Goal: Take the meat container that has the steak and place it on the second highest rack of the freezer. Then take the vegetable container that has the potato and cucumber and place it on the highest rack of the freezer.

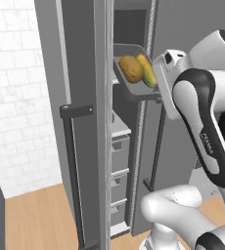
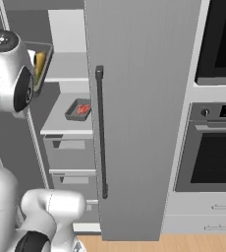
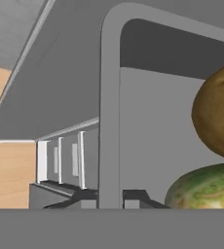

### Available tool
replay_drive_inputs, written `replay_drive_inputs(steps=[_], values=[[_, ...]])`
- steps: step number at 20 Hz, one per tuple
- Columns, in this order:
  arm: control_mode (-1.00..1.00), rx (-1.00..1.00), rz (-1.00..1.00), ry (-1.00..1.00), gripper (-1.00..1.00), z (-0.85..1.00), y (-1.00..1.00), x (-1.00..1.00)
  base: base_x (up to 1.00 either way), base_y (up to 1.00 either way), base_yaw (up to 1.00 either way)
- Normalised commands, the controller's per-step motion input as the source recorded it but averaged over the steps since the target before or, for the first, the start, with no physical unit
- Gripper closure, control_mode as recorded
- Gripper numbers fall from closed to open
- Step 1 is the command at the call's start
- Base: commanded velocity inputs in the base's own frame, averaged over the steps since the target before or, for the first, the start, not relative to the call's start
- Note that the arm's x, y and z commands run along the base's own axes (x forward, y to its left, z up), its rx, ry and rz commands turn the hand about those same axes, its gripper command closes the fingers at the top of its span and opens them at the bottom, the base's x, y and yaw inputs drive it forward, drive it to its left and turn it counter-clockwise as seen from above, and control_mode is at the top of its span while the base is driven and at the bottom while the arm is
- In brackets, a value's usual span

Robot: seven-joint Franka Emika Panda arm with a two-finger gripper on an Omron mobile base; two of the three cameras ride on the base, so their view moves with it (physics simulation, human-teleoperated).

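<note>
I have the shallow grey vegetable container (image 1: 134, 73) by its rim. In the hand view my two dark fingers (image 3: 109, 198) stand close together on either side of that thin grey wall, clamped on it with only the rim's thickness between them. I grip the edge because the tray is too wide to span, so the load hangs out beyond my hand. From the left base view the tray looks tipped steeply, its open face turned toward the camera.

The container is up at the height of the tall grey freezer (image 2: 144, 123), in the opening beside the door and above the highest rack (image 2: 70, 66), that flat pale upper shelf. I cannot tell whether it is touching the shelf or anything else. Inside lie one rounded yellowish-brown potato (image 1: 130, 68) and one short yellow-green cucumber (image 1: 148, 73), pressed against each other toward one side of the tray, which I judge is where the tilt lets them settle.

One shelf down, on the second highest rack (image 2: 61, 118), sits the other small grey container (image 2: 78, 109) with one flat red steak (image 2: 83, 109) in it, so the first half of the job looks done. Below that I count three light grey drawers (image 2: 68, 150) in the right base view.

What is left, I think, is to level the tray over the top shelf and set it flat before letting go, or the vegetables may roll out.
</note>
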Motion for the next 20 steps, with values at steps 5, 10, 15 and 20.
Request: replay_drive_inputs(steps=[5, 10, 15, 20], values=[[-1.00, -0.05, -0.01, 0.03, 1.00, 0.12, 0.27, 0.51, 0.00, 0.00, 0.00], [-1.00, -0.02, -0.01, 0.02, 1.00, 0.01, 0.19, 0.70, 0.00, 0.00, 0.00], [-1.00, 0.00, 0.00, 0.10, 1.00, 0.06, -0.03, 0.86, 0.00, 0.00, 0.00], [-1.00, 0.00, 0.00, 0.02, 1.00, 0.00, 0.00, 0.81, 0.00, 0.00, 0.00]])
